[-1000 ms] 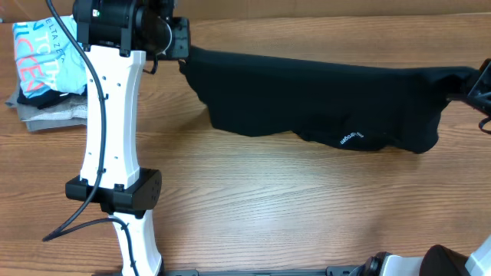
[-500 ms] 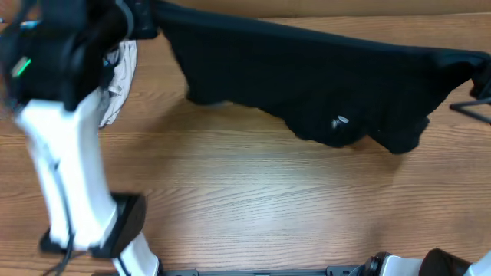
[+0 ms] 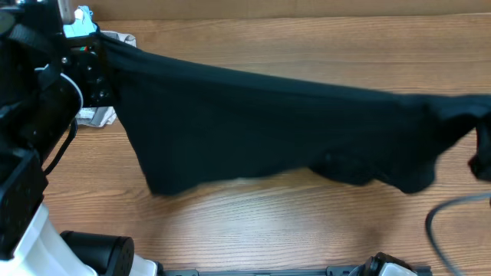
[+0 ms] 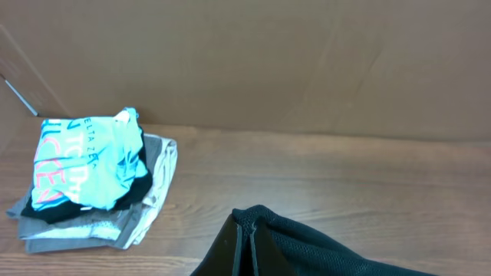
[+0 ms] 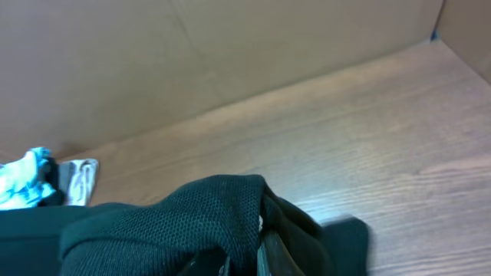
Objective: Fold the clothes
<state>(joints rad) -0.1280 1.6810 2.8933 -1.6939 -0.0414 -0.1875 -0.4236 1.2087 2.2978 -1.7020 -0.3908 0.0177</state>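
Note:
The black garment point(image 3: 261, 123) hangs stretched between my two grippers, lifted above the wooden table and spread wide across the overhead view. Its lower edge hangs well above the table. My left gripper point(image 3: 98, 55) is shut on the garment's left top corner; in the left wrist view the black mesh fabric point(image 4: 307, 241) is pinched between the closed fingers point(image 4: 247, 238). My right gripper point(image 3: 482, 126) is shut on the right top corner; in the right wrist view the fabric point(image 5: 176, 218) bunches over the fingers point(image 5: 265, 241). No logo or tag shows.
A pile of folded clothes point(image 4: 84, 184) with a light-blue lettered shirt on top lies at the table's far left, just behind the left arm point(image 3: 31, 130). A cardboard wall point(image 4: 245, 61) runs along the table's back edge. A cable point(image 3: 453, 211) loops at the right.
Both grippers have lifted the garment higher and toward the camera, so it looks larger and wider. The left arm has swung left and up. The logo print has gone out of sight.

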